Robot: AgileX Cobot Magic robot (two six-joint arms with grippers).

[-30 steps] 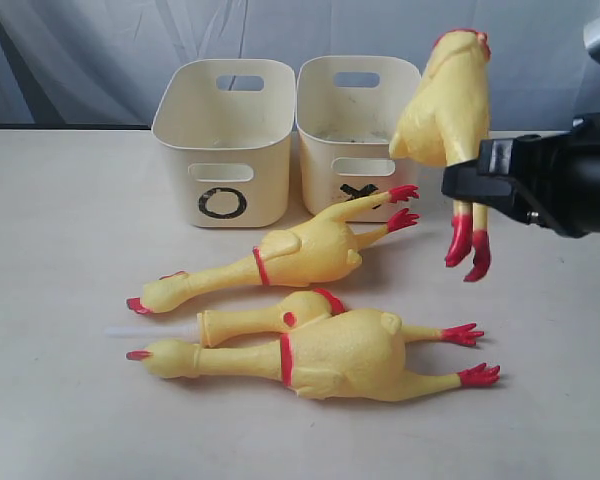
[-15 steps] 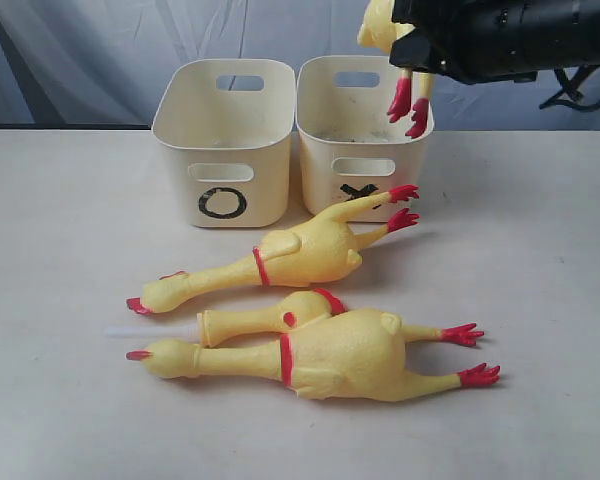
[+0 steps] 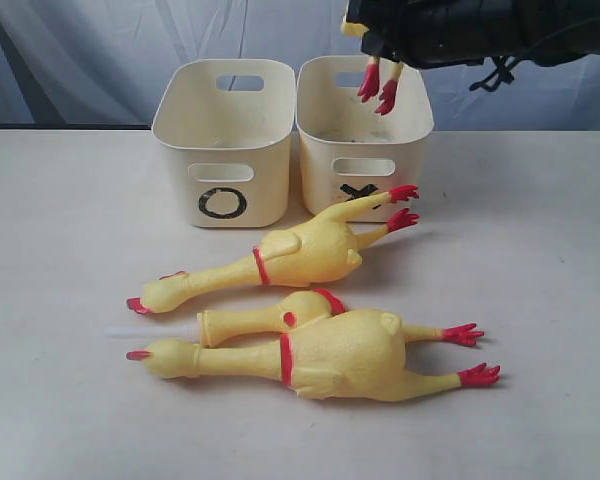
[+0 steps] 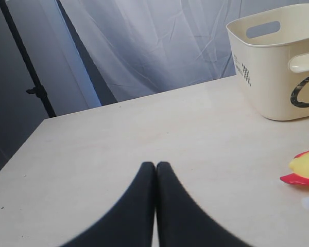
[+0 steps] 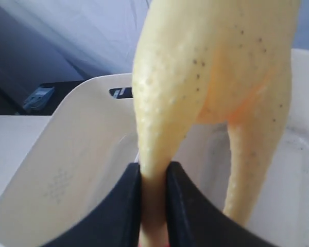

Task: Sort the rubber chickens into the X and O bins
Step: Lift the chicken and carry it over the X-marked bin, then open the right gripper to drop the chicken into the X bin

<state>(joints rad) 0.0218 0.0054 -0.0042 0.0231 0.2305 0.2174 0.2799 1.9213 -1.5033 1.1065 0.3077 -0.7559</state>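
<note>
The right pincer (image 5: 153, 172), reaching in from the upper right of the exterior view, is clenched on one leg of a rubber chicken (image 5: 206, 62). The bird's red feet (image 3: 378, 85) dangle over the open mouth of the X bin (image 3: 320, 150), inside the line of its rim. The O bin (image 3: 180, 150) stands just beside it on the left. Three more chickens lie on the surface (image 3: 70, 220) in front. The rear one (image 3: 300, 250) has its feet up against the X bin's front wall. The slim one with a white stick (image 3: 270, 318) is tucked against the largest (image 3: 350, 355). Bare surface runs wide to either side of them. The left pincer (image 4: 155, 165) is pressed closed on nothing, over open surface well clear of the O bin.
</note>
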